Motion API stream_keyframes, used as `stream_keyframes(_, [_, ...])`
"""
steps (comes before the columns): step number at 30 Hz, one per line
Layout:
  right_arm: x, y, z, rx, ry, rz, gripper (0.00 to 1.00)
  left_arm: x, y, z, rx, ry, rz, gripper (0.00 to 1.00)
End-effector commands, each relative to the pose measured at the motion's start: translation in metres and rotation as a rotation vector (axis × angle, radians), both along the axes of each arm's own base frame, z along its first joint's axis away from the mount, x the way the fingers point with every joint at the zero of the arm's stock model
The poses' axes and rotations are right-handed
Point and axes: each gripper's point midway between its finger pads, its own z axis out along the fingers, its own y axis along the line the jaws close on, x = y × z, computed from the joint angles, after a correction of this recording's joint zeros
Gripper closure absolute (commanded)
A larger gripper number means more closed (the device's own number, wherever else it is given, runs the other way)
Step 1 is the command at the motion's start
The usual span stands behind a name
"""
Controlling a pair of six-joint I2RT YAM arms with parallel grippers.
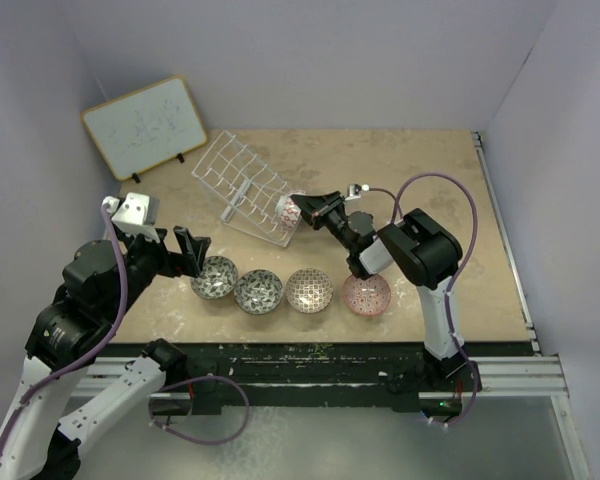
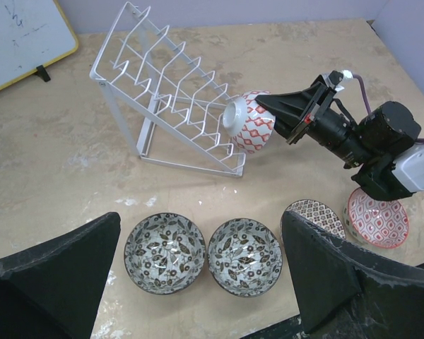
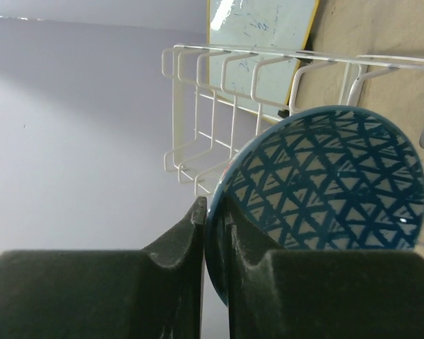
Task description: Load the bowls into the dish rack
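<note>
Bowl row [image 1: 259, 291] blocks front; right arm [image 1: 420, 252] blocks rack [image 1: 242, 180] right end; far tabletop [image 1: 420, 165] open.

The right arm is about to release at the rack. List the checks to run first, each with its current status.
1. Right gripper clamped on the held bowl at its rim: ok.
2. Held bowl at the low end of the rack: ok.
3. Held bowl seated between the prongs: cannot tell.
4. Rack has no other bowl in it: ok.
5. Left gripper open, away from the rack: ok.
</note>
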Motion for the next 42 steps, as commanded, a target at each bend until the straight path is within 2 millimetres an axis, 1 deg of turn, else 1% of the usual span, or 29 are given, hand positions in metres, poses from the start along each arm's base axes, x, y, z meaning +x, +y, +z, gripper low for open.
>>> stream_keyframes(1, [-0.026,-0.017,0.102,0.235,-0.339,0.02,0.83,0.002,-0.004,0.015,-0.049,-0.036,-0.002,0.01])
stream_keyframes(4, [-0.025,-0.016,0.097,0.24,-0.323,0.031,0.82,0.002,-0.004,0.016,-0.053,-0.036,-0.003,0.01])
stream_keyframes(5, [-0.025,-0.016,0.097,0.24,-0.321,0.032,0.84,0.002,-0.004,0.016,-0.054,-0.037,-0.003,0.01])
stream_keyframes(9, [-0.026,-0.013,0.099,0.247,-0.325,0.052,1.0,0.002,-0.004,0.016,-0.055,-0.038,-0.003,0.01])
stream_keyframes(12, [-0.027,-0.012,0.108,0.263,-0.344,0.062,1.0,0.002,-0.004,0.017,-0.056,-0.039,-0.004,0.01])
stream_keyframes(15, [-0.028,-0.014,0.122,0.284,-0.366,0.061,1.0,0.002,-0.005,0.018,-0.055,-0.041,-0.006,0.01])
stream_keyframes(19, [-0.027,-0.016,0.133,0.325,-0.366,0.065,1.0,0.003,-0.006,0.018,-0.058,-0.037,-0.011,0.01])
stream_keyframes(24, [-0.029,-0.019,0.141,0.372,-0.343,0.069,1.0,0.004,-0.008,0.017,-0.06,-0.033,-0.012,0.01])
stream_keyframes(29, [-0.036,-0.024,0.147,0.394,-0.328,0.049,1.0,0.006,-0.008,0.016,-0.059,-0.033,-0.012,0.01])
stream_keyframes(31, [-0.039,-0.026,0.144,0.404,-0.304,0.046,1.0,0.006,-0.009,0.016,-0.059,-0.032,-0.012,0.01])
stream_keyframes(34, [-0.042,-0.023,0.14,0.41,-0.282,0.057,1.0,0.007,-0.01,0.014,-0.058,-0.028,-0.017,0.01])
stream_keyframes(38, [-0.042,-0.013,0.125,0.422,-0.229,0.079,1.0,0.006,-0.01,0.014,-0.059,-0.027,-0.019,0.01])
stream_keyframes(42, [-0.039,-0.007,0.115,0.437,-0.194,0.087,1.0,0.004,-0.008,0.013,-0.059,-0.027,-0.013,0.01])
